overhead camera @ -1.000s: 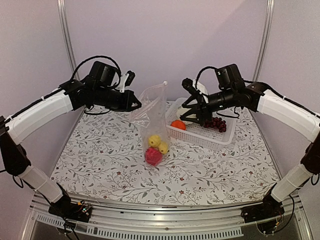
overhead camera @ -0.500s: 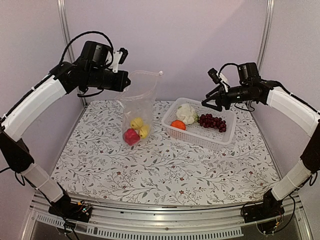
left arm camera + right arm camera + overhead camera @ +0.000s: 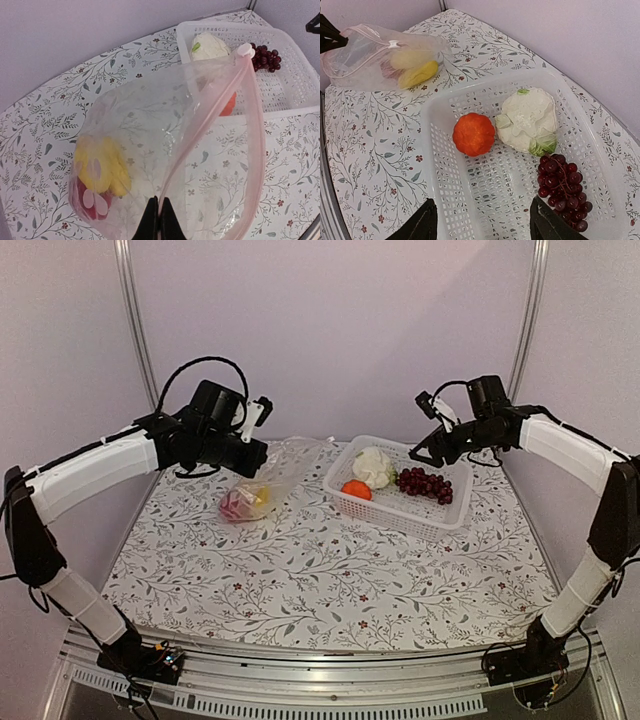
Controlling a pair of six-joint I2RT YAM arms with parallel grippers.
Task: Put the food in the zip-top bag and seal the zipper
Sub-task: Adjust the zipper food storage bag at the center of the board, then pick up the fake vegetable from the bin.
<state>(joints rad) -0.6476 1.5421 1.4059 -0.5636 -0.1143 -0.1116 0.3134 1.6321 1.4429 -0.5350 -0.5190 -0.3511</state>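
My left gripper (image 3: 159, 222) pinches the rim of the zip-top bag (image 3: 150, 130), jaws together on it, so that the mouth faces the basket (image 3: 440, 107) at the right. The right gripper (image 3: 482, 200) hovers, jaws apart, over the cauliflower (image 3: 527, 120), orange fruit (image 3: 473, 134) and grape bunch (image 3: 562, 185) there, ready, I think, to pick one.

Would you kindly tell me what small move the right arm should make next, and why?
Probably lower the open right gripper onto the orange fruit in the basket. It hovers above the basket with fingers spread, the orange fruit lies nearest between them, and the left gripper pinches the zip-top bag by its mouth edge.
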